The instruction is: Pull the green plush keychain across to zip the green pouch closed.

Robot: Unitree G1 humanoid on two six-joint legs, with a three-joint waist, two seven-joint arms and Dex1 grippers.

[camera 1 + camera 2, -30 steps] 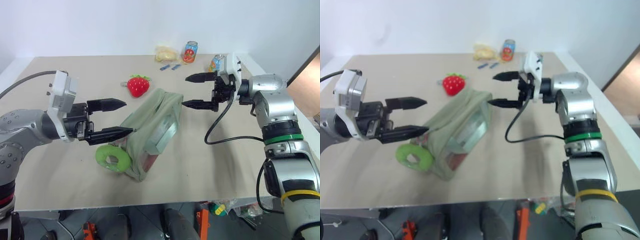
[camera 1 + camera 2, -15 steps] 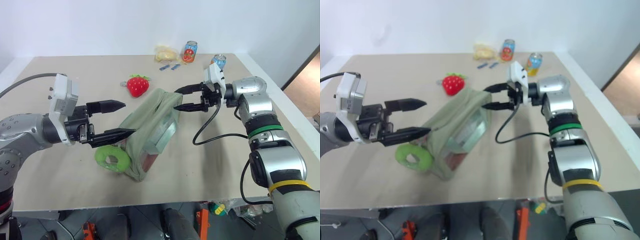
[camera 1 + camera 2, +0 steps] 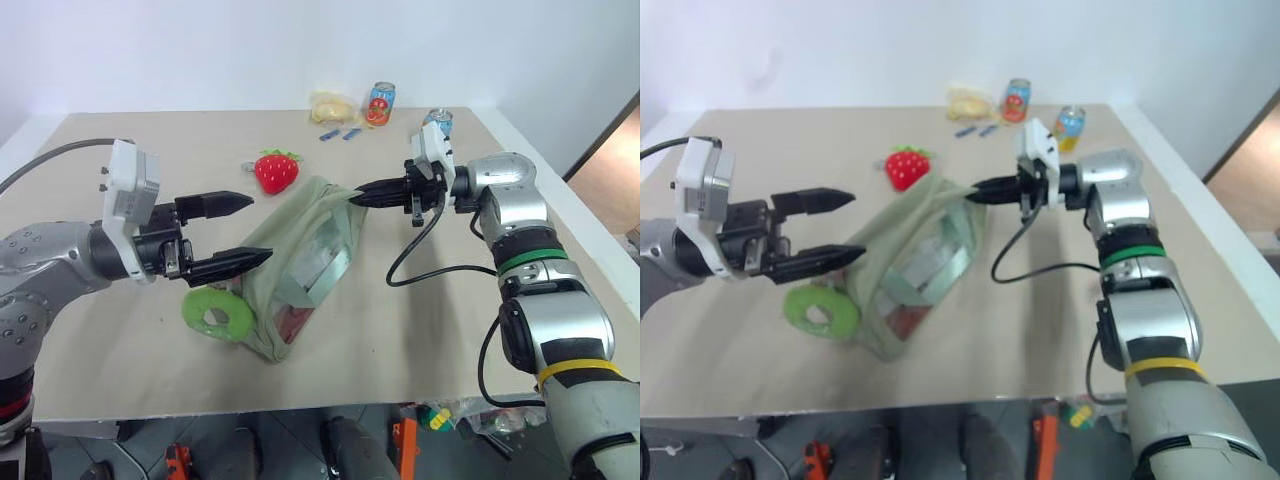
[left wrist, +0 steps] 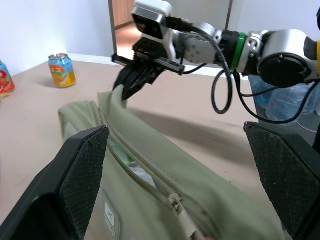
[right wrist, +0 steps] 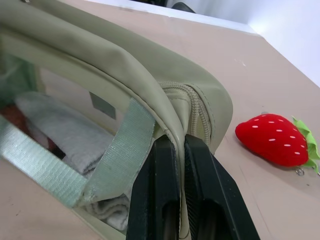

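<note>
A: Entry, head views. The green pouch (image 3: 300, 265) lies at mid-frame on the desk (image 3: 450, 320), long axis running from lower left to upper right. Clear side panel faces the lower right; a grey-green strap and something red show through it.

B: And the green plush keychain (image 3: 216, 314)?

A: Flat on the desk at the pouch's lower-left end, touching it. Lime ring, hole facing up.

B: Right tool (image 3: 357, 195)?

A: Clenched on the pouch's upper-right end. The right wrist view has both fingers (image 5: 160, 200) pressed together with the pouch's seam edge pinched between them, next to the zipper's end.

B: Left tool (image 3: 248, 230)?

A: Released, fingers wide apart. It sits left of centre, pointing toward the pouch, tips above the pouch's lower-left part and above the keychain. I cannot tell any contact. The left wrist view looks along the zipper track between its two spread fingers.

B: Other items?

A: Red strawberry plush (image 3: 277, 171) just above and left of the pouch, apart from it. Two drink cans (image 3: 380, 103) and a yellowish packet (image 3: 331, 106) at the desk's far edge, top centre.
</note>
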